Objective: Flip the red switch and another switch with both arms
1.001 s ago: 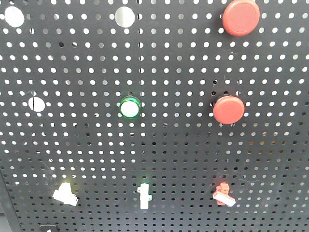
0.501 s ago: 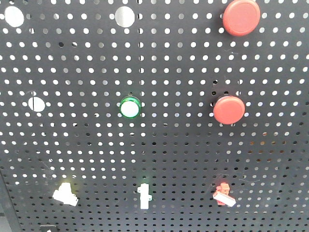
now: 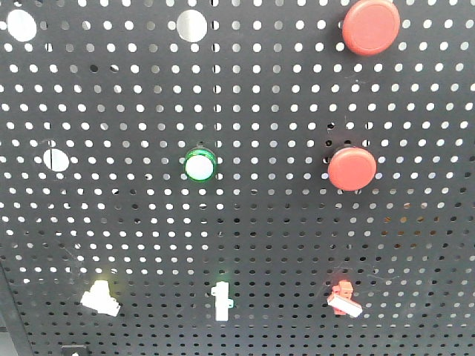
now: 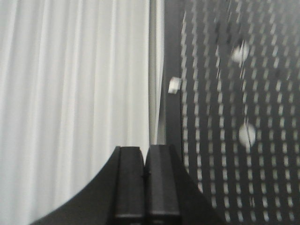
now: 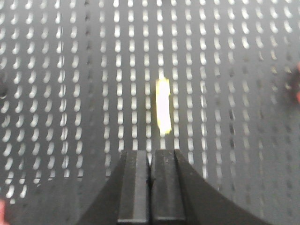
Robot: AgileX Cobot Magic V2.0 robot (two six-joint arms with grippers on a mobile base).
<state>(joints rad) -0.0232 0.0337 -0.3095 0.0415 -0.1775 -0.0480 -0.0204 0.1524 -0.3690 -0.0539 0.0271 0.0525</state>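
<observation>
1. Nothing on the black perforated panel [image 3: 282,245] has shifted in the past second; every lever sits as it did.
2. Light shows through the panel's holes. A pale pleated curtain [image 4: 70,93] hangs past its edge in the left wrist view.
3. In the bottom row, the red switch [image 3: 344,298] sits at the right with its white tip slanting down. The whitish switch [image 3: 99,297] is at the left, and an upright white toggle [image 3: 221,300] stands between them.
4. A green lamp [image 3: 200,165] and two red push buttons [image 3: 370,27] sit higher up.
5. The left gripper [image 4: 144,154] has its fingers pressed together and is aimed at the panel's edge. The right gripper [image 5: 151,154], also closed, faces a blurred yellow glow [image 5: 162,105]. Neither touches a switch.
</observation>
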